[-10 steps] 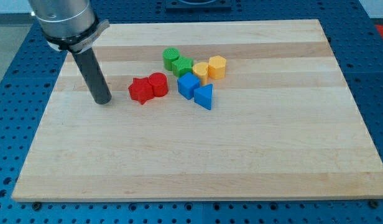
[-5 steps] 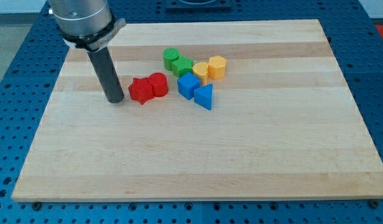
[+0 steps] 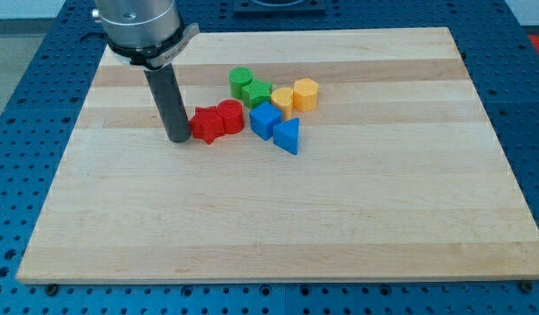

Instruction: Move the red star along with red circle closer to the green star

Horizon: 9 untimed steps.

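My tip (image 3: pixel 179 136) touches the left side of the red star (image 3: pixel 207 125). The red circle (image 3: pixel 230 116) sits against the star's right side. The green star (image 3: pixel 258 93) lies up and to the right of the red circle, a small gap apart, with the green circle (image 3: pixel 241 80) touching it at its upper left.
A blue cube (image 3: pixel 265 120) and a blue triangle (image 3: pixel 287 136) lie just right of the red circle. A yellow heart-like block (image 3: pixel 283 100) and a yellow hexagon (image 3: pixel 305 93) sit right of the green star. The wooden board (image 3: pixel 339 219) lies on a blue perforated table.
My tip has moved right and reached the red star. The red star and red circle have shifted slightly right, toward the blue cube.
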{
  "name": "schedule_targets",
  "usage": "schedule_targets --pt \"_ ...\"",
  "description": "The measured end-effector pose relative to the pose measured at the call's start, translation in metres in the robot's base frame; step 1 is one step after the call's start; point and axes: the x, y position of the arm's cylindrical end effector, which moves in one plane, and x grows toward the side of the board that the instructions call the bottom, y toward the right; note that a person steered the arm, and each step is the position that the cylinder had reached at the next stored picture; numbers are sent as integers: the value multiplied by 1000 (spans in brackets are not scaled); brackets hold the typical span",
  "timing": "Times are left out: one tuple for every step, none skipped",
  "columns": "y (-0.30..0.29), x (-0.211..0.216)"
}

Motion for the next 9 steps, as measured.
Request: schedule_targets --pt "-3 0" --pt "-27 1" --pt "-30 1" --pt "-19 0" --pt "8 -2" --pt "13 -1" --pt "13 -1" --pt "5 -1" --pt "-26 17"
